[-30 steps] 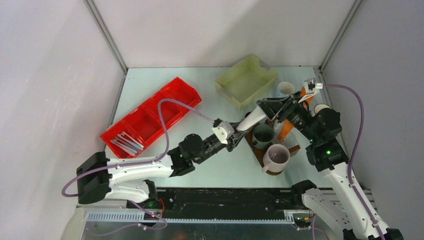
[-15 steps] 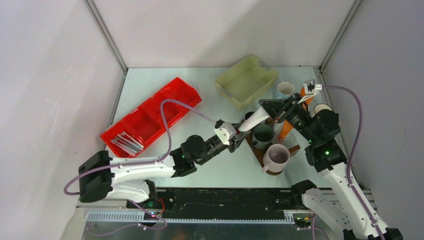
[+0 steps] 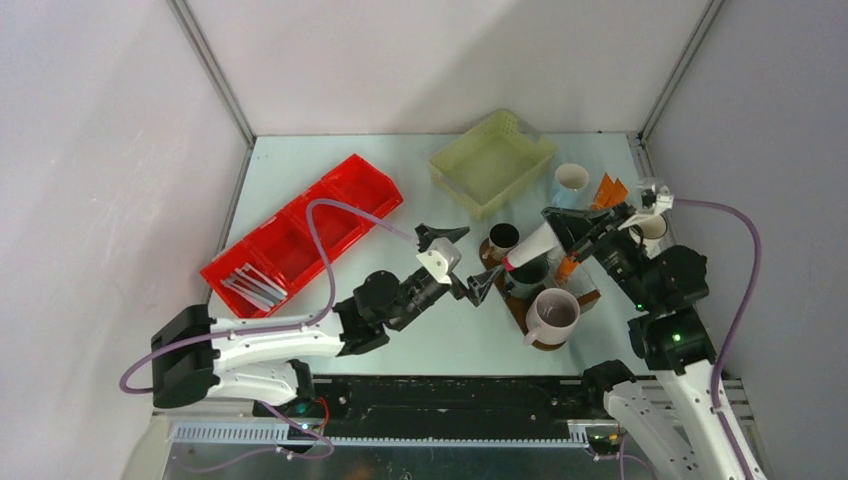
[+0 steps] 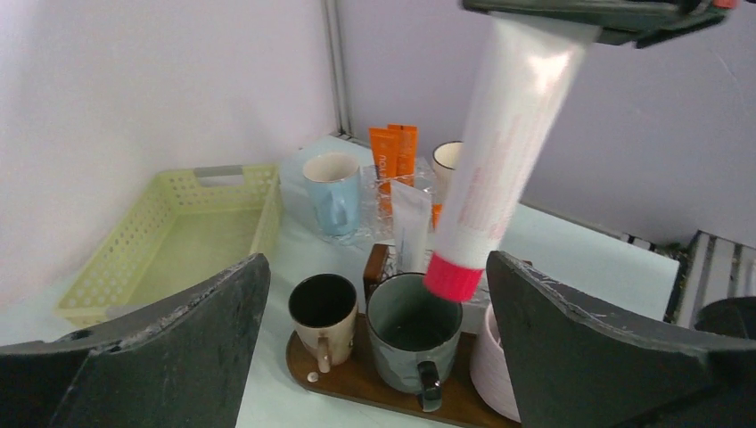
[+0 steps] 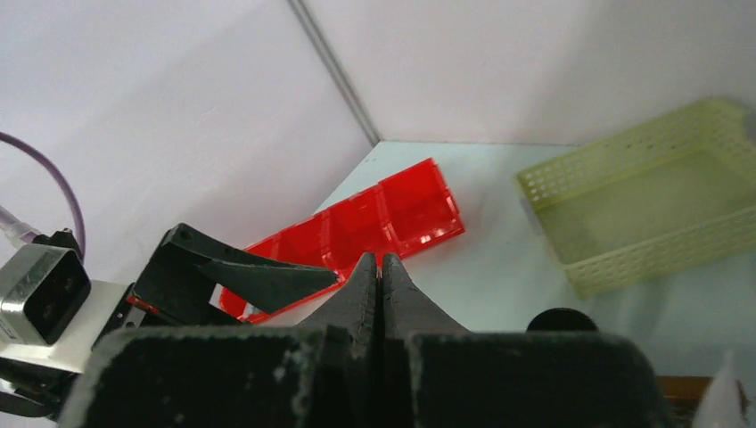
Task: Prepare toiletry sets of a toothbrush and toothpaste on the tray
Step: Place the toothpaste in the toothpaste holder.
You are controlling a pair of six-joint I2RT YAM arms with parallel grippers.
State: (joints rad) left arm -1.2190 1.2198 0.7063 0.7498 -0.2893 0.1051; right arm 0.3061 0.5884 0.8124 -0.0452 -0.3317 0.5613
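The table (image 3: pixel 330 180) carries a red bin (image 3: pixel 305 235) at the left, with white toothbrushes (image 3: pixel 250 288) in its near compartment. A yellow basket (image 3: pixel 492 160) sits at the back.

The tray (image 4: pixel 352 382) lies right of centre. On it stand a brown mug (image 4: pixel 323 308), a green mug (image 4: pixel 410 334) and a mauve mug (image 3: pixel 552 315), close together in a row. Behind the tray, off it, stand a blue mug (image 4: pixel 334 187) and a white mug (image 3: pixel 650 228), with orange tubes (image 4: pixel 393 156) upright between them. A small white tube (image 4: pixel 410 223) stands just behind the green mug.

The left gripper (image 3: pixel 462 262) is spread wide and holds nothing. It sits just left of the tray and faces the mugs.

The right gripper (image 5: pixel 382 266) is pressed tight on the flat end of a long white tube (image 4: pixel 504 152). This tube hangs tilted, with its red cap (image 4: pixel 453 276) down near the left gripper's open fingers.
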